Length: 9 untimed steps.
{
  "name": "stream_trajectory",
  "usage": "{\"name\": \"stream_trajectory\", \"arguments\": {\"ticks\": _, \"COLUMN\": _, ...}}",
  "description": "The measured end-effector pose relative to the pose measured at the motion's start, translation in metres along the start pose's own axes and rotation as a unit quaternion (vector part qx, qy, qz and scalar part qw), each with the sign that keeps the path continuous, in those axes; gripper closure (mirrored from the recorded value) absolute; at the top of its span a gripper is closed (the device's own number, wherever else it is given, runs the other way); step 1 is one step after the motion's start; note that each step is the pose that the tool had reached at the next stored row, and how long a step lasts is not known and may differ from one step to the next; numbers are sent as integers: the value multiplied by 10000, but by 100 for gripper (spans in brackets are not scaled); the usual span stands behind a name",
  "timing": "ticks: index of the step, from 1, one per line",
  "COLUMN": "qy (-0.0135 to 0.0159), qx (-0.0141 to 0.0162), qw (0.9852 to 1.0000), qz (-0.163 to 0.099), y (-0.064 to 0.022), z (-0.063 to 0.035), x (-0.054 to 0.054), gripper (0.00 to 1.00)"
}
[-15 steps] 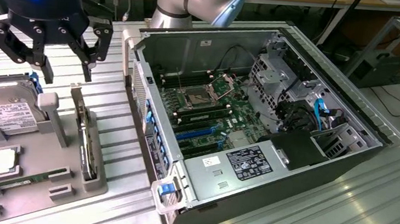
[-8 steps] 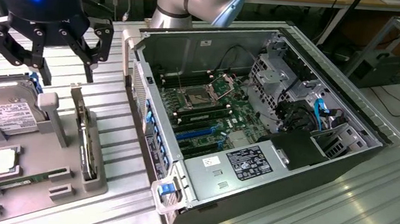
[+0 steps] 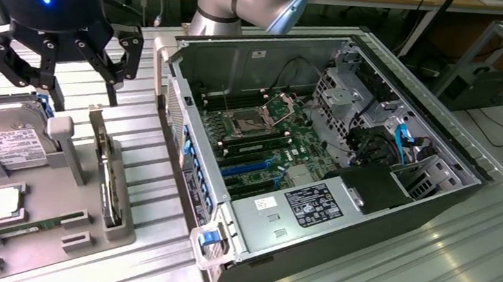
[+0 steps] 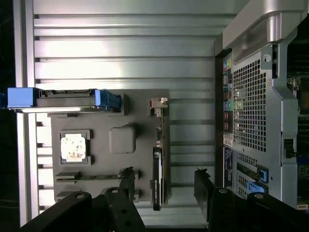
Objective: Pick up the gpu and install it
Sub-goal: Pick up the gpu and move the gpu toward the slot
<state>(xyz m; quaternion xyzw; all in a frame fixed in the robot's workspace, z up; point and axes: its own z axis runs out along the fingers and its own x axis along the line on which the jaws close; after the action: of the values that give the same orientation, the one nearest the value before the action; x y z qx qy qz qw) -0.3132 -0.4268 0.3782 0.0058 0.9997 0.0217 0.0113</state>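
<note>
The gpu (image 3: 107, 176) is a thin dark card standing on edge in a slot of the grey tray (image 3: 59, 219), on the exterior view's left. Its silver bracket end points toward the back. In the wrist view the gpu (image 4: 158, 169) is seen edge-on, with the bracket (image 4: 158, 104) at its far end. My gripper (image 3: 83, 97) hangs above the tray's back end, open. The wrist view has my gripper (image 4: 165, 188) with its black fingers (image 4: 128, 186) spread to either side of the card's line, well above it and holding nothing.
The tray also holds a silver hard drive (image 3: 2, 138), a processor chip (image 3: 1, 203) and a green memory stick (image 3: 31, 225). The open computer case (image 3: 365, 214) lies beside the tray, its motherboard slots (image 3: 249, 165) exposed. Everything rests on a ribbed metal table (image 3: 460, 272).
</note>
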Motion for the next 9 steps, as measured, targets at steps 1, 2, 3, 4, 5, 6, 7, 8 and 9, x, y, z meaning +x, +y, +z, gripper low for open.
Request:
{"name": "stream_trajectory", "arguments": {"ticks": 1, "qy": 0, "qx": 0, "qw": 10000, "qz": 0, "y": -3, "z": 3, "x": 0, "gripper": 38}}
{"name": "stream_trajectory", "arguments": {"ticks": 2, "qy": 0, "qx": 0, "qw": 10000, "qz": -1, "y": -6, "z": 6, "x": -1, "gripper": 38}}
{"name": "stream_trajectory", "arguments": {"ticks": 3, "qy": 0, "qx": 0, "qw": 10000, "qz": -2, "y": -10, "z": 8, "x": -1, "gripper": 38}}
{"name": "stream_trajectory", "arguments": {"ticks": 4, "qy": 1, "qx": 1, "qw": 10000, "qz": -4, "y": -18, "z": 9, "x": -1, "gripper": 38}}
{"name": "stream_trajectory", "arguments": {"ticks": 5, "qy": 1, "qx": 1, "qw": 10000, "qz": -11, "y": -29, "z": 11, "x": -1, "gripper": 38}}
{"name": "stream_trajectory", "arguments": {"ticks": 6, "qy": 1, "qx": 0, "qw": 10000, "qz": -34, "y": -33, "z": 14, "x": -1, "gripper": 38}}
{"name": "stream_trajectory", "arguments": {"ticks": 7, "qy": 3, "qx": 0, "qw": 10000, "qz": -54, "y": -33, "z": 14, "x": 0, "gripper": 38}}
{"name": "stream_trajectory", "arguments": {"ticks": 8, "qy": 4, "qx": 0, "qw": 10000, "qz": -73, "y": -34, "z": 14, "x": 0, "gripper": 38}}
{"name": "stream_trajectory", "arguments": {"ticks": 9, "qy": 5, "qx": 0, "qw": 10000, "qz": -80, "y": -34, "z": 16, "x": -1, "gripper": 38}}
